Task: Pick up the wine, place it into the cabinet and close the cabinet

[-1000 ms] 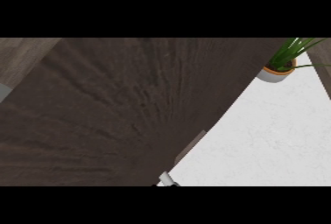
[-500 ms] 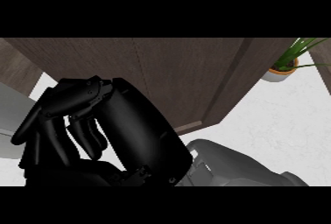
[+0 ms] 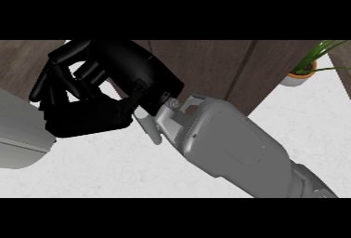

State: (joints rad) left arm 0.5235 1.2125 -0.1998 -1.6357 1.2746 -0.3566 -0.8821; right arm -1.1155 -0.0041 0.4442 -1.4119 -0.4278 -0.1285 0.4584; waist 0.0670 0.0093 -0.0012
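My right hand [image 3: 103,93] is black and sits at the upper left of the head view, its grey forearm [image 3: 226,144] running in from the lower right. Its fingers [image 3: 58,81] are relaxed, lie clear of the dark wood cabinet door [image 3: 205,65] and hold nothing. The wine does not show anywhere in view. A vertical seam [image 3: 248,69] runs down the wood front to the right of the hand. Whether the door stands fully flush I cannot tell. My left hand does not show.
White marbled counter [image 3: 103,172] fills the lower part of the view. A potted green plant [image 3: 303,74] stands at the upper right, next to the cabinet. A pale grey shape [image 3: 17,130] of unclear kind juts in at the left edge.
A second ago the dark door filled most of the view. The right hand then came in low at the left and now sits higher, forearm showing, with the wood front further back along the top.
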